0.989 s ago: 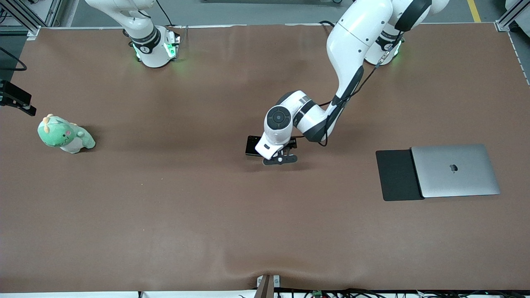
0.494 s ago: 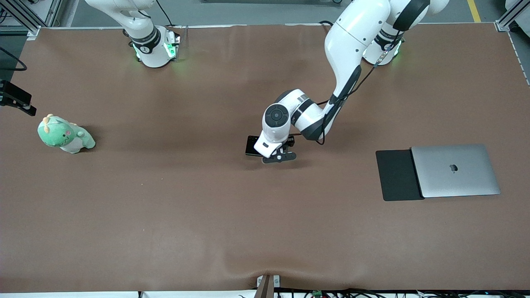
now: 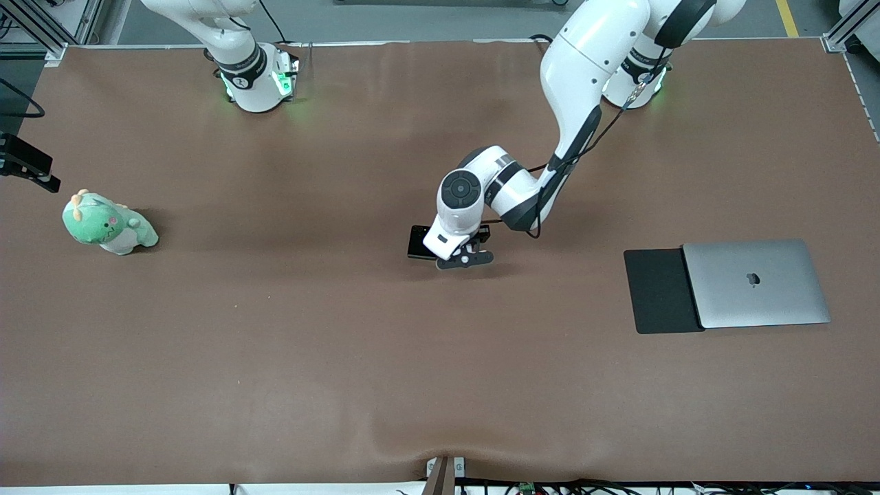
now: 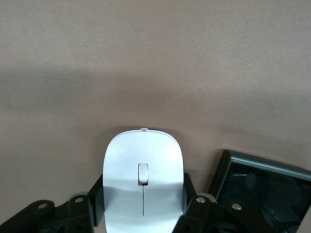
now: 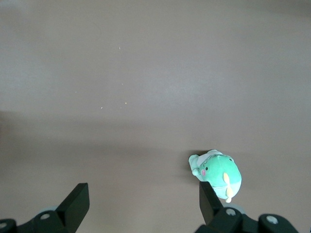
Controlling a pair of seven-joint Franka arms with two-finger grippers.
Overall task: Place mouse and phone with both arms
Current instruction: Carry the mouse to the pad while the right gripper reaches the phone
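Left pincer (image 4: 143,213) is clamped across the mouse (image 4: 143,170), phone (image 4: 260,194) just beside it, while the right pincer (image 5: 143,208) waits wide, probably farther off.

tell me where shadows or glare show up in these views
Front view: soft shadow under the left arm beside the phone, green glow at both bases. Left wrist view: dark band across the table, sheen on the mouse. Right wrist view: even light, small shadow by the plush toy.

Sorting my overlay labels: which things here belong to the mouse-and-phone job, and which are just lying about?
Job:
mouse, gripped by the left gripper
phone, beside the mouse
right gripper, open, waiting

Lying about:
green plush toy
laptop
black mat
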